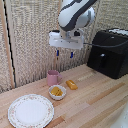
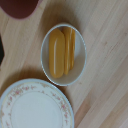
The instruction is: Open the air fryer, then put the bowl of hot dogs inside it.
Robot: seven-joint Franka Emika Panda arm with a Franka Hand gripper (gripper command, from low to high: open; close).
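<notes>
A: Where does the fryer [image 1: 111, 52] stand?

B: At the exterior view's right, on the table [image 1: 100, 100], drawer apparently shut, the handle [image 1: 102, 61] on its front face. The gripper [image 1: 64, 52] hangs well apart from it, high over the mug [image 1: 52, 77] and the bowl [image 1: 57, 92].

A: And the fingers?

B: Spread apart, holding nothing; the two blue tips point down with a clear gap between them.

A: The wrist view looks straight down into the bowl [image 2: 63, 54].

B: Yes, the hot dogs [image 2: 61, 52] lie side by side in it, and the plate [image 2: 35, 106] sits just beside it. The plate [image 1: 31, 110] is nearest the camera in the exterior view, and a loose orange block [image 1: 72, 84] lies near the bowl.

A: So which step is in hand?

B: I judge the drawer comes first, since it looks closed. Swing across to the handle, square the fingers on either side of the bar, close softly, then pull straight outward, slowly, so the fryer does not slide.

A: Risks?

B: A skewed pull could drag the appliance. Later, pinch the bowl by its rim and keep it level.
</notes>
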